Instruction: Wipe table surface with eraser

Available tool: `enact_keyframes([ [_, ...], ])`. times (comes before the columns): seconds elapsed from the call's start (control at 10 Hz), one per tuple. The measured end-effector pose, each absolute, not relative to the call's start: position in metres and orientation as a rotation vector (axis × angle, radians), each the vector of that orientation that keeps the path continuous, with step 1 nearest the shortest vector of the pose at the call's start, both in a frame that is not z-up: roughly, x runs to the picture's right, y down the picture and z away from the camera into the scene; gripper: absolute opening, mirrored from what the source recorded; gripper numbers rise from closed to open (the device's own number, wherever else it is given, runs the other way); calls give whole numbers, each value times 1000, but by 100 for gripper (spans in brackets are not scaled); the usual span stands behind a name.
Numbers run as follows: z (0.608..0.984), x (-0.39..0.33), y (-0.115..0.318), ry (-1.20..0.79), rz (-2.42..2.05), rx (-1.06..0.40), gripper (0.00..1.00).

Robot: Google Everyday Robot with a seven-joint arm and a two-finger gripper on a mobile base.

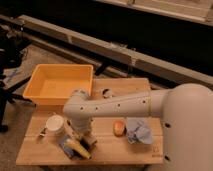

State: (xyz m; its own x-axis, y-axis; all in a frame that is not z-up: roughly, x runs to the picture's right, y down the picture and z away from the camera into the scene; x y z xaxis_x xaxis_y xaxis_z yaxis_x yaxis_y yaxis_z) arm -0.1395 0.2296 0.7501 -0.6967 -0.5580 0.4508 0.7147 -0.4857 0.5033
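Note:
The eraser [66, 145] is a grey-blue block lying near the front left of the wooden table [107, 150], partly covered by a yellow banana [79, 148]. My white arm reaches in from the right and bends down over this spot. My gripper [86, 137] points down at the table just right of the eraser, right behind the banana. The arm hides the table around it.
A yellow bin [60, 82] stands at the table's back left. A white cup [54, 123] is left of the gripper. An orange object [119, 128] and a crumpled blue cloth [139, 131] lie to the right. A small dark-and-white item [106, 92] sits at the back.

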Motion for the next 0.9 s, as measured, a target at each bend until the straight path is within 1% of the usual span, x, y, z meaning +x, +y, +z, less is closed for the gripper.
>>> enact_keyframes([
  [0.2, 752, -161, 222, -824, -2207, -244, 0],
  [0.4, 762, -168, 211, -755, -2196, -223, 0],
  [0.7, 792, -164, 188, -650, -2126, -227, 0],
  [0.9, 816, -149, 171, -597, -2055, -240, 0],
])
